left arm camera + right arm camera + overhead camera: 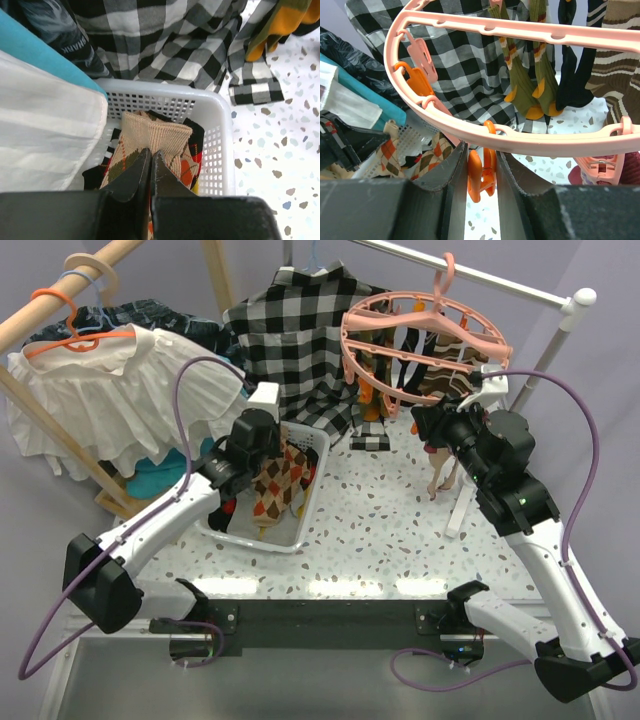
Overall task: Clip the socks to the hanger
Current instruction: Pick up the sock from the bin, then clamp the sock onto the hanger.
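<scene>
Left pincer [150,152] clamped on argyle sock [155,132] over basket [220,130] — orange peg [480,180] on hanger [520,140] straddled by right pincer [481,149], grip can't be told.

Socks [280,480] in basket [314,495] (hanger [346,340] right).

Top external high behind the near edge, looking down across the terrazzo table [380,530], left wrist close above the white mesh basket [165,92], right wrist close in front of the pink hanger ring [560,142], all 3 share the checked shirt [290,340].
</scene>
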### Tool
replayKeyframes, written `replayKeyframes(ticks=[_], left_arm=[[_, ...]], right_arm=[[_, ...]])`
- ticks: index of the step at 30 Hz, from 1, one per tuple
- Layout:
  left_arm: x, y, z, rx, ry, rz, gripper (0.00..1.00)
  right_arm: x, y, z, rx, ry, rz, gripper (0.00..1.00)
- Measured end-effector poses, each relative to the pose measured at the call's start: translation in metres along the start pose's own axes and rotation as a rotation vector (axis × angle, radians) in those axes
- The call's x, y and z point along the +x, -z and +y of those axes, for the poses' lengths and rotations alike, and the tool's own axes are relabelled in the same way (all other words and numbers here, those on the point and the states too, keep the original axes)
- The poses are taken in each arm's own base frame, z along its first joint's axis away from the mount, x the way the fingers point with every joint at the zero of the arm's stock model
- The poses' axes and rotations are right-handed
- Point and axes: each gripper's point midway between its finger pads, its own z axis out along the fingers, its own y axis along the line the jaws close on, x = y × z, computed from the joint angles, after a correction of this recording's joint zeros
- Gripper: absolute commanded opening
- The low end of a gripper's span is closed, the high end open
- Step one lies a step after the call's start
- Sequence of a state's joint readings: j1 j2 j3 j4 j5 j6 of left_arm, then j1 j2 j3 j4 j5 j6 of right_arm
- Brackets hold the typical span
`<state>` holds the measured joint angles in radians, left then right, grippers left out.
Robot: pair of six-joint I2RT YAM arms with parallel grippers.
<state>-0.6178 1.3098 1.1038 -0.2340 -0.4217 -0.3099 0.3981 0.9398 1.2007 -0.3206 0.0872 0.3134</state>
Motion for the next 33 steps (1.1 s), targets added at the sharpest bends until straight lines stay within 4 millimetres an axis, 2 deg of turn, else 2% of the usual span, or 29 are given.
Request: replayKeyframes(ticks=[7,9,12,15,17,18,23,26,28,30,33], left_arm=[[0.027,-0.001,-0.01,0.076,-0.009,0.051,0.0],[0.028,0.003,-0.017,0.125,-0.003,0.038,0.0],[0.004,0.014,-0.031,0.21,0.015,-0.047,0.0],[-0.035,0.034,-0.048,0.323,0.047,-0.178,0.0],[-0.066,0.051,-0.06,0.401,0.063,-0.272,0.0],[-0.087,0.065,-0.069,0.458,0.075,-0.337,0.0],[-0.146,0.113,-0.099,0.645,0.081,-0.507,0.0],[-0.172,0.145,-0.119,0.765,0.076,-0.598,0.0],[-0.177,0.163,-0.133,0.839,0.068,-0.635,0.0],[-0.173,0.179,-0.155,0.924,0.056,-0.649,0.0],[-0.158,0.185,-0.182,1.006,0.033,-0.639,0.0]], right_arm=[[0.0,0.0,0.0,0.0,0.0,0.0,0.02],[0.0,0.0,0.0,0.0,0.0,0.0,0.02],[0.0,0.0,0.0,0.0,0.0,0.0,0.02],[0.0,0.0,0.0,0.0,0.0,0.0,0.02],[0.0,0.0,0.0,0.0,0.0,0.0,0.02],[0.0,0.0,0.0,0.0,0.0,0.0,0.02],[-0.001,0.0,0.0,-0.001,0.0,-0.001,0.02],[-0.001,0.0,0.0,0.0,0.0,-0.001,0.02],[-0.001,0.0,0.0,-0.001,0.0,-0.001,0.02],[-0.001,0.0,0.0,-0.001,-0.001,-0.001,0.02],[-0.001,0.0,0.0,-0.002,-0.001,-0.001,0.02]])
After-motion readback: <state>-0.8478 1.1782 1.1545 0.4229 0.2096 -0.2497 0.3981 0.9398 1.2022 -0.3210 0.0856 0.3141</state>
